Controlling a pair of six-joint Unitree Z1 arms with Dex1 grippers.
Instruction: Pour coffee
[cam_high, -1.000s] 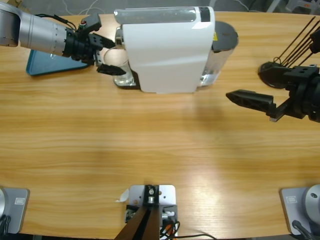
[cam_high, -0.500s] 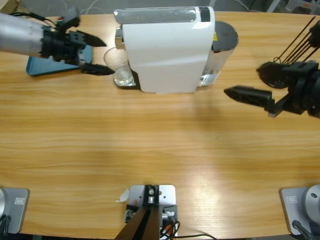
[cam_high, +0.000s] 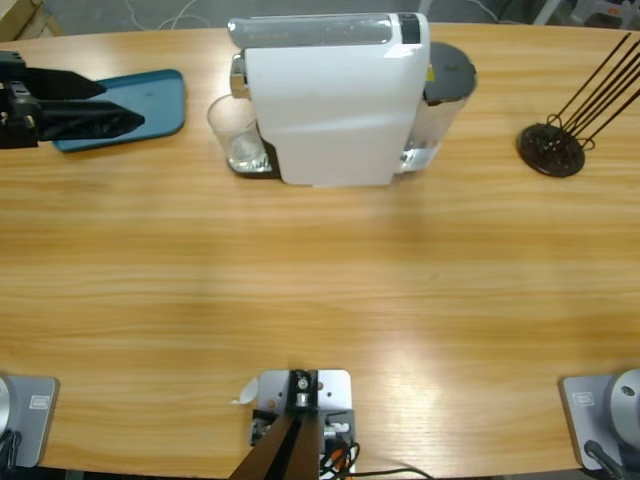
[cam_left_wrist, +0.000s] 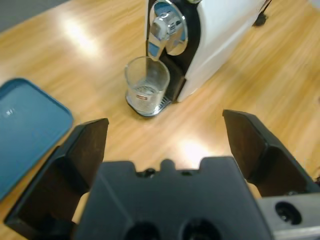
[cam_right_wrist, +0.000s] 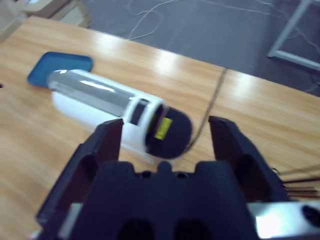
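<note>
Wooden counter (cam_high: 320, 290) fills the high view; at its upper middle a clear glass (cam_high: 234, 133) with no coffee in it stands on the drip tray under the spout of a white coffee machine (cam_high: 335, 95). A blue tray (cam_high: 150, 105) lies upper left, where the left gripper (cam_high: 125, 108) hangs over it at the frame edge, jaws wide apart and empty. A black stick holder (cam_high: 551, 148) sits upper right. In its wrist view the right gripper (cam_right_wrist: 165, 145) is spread open, gripping nothing, high above the machine.
</note>
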